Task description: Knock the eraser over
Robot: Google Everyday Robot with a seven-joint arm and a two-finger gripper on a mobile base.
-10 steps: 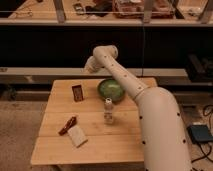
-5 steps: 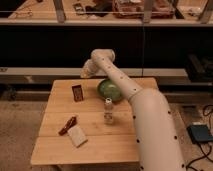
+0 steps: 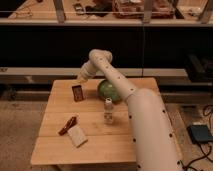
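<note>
The eraser (image 3: pixel 77 93), a small dark block with a reddish-orange patch, stands upright on the wooden table (image 3: pixel 95 145) near its far left. My gripper (image 3: pixel 82 78) hangs at the end of the long white arm, just above and slightly right of the eraser, close to it. The green bowl (image 3: pixel 106 90) sits right of the eraser, partly behind the arm.
A small white bottle (image 3: pixel 108 111) stands mid-table. A slim red-and-dark stick (image 3: pixel 67 125) and a pale beige slab (image 3: pixel 76 136) lie at the front left. A dark shelf unit stands behind the table. A dark box (image 3: pixel 200 133) lies on the floor at right.
The arm has swung left across the table's far edge, bringing my gripper from farther right to just above the eraser. The eraser still stands.
</note>
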